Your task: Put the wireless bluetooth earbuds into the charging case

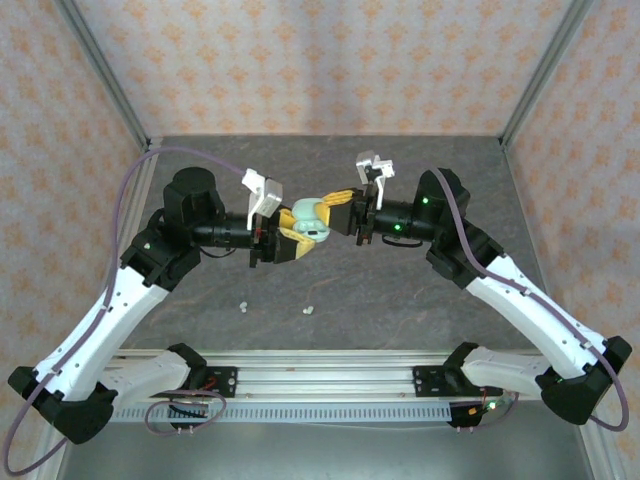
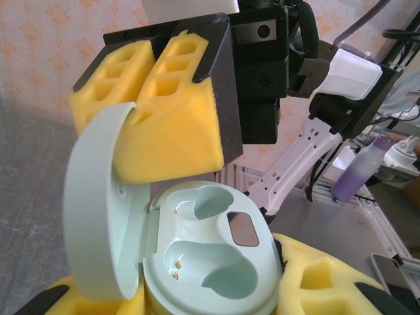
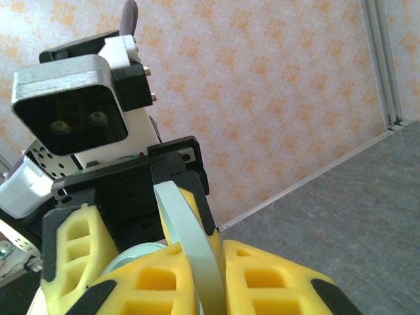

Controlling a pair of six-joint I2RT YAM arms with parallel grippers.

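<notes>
Top external view: the case [image 1: 306, 217] is held above the counter [image 1: 420, 300] at mid-scene, where the two arms meet. An earbud [image 1: 243, 306] and a second earbud [image 1: 308, 311] lie loose on the counter, nearer than the case and well apart from it. I judge the task barely begun. The case is open, but no bud has been picked up and none is seated. In the left wrist view the lid [image 2: 98, 210] stands raised at the left and both wells [image 2: 203, 262] are bare, with small gold pins [image 2: 175, 275] showing at their edges. The left jaws are clamped on the case's base from below. In the right wrist view the right jaws are closed on the lid's thin edge, which runs between their pads [image 3: 151, 289]. What is left, by my reckoning, is to free one arm, fetch each bud and set it in its well. The case is smooth, pale green hard plastic, oval with rounded edges, and the wells are scooped and glossy. The pads are soft yellow foam cut with square pockets. The buds are tiny white rounded bits, and the counter is dark, mottled and matte.
</notes>
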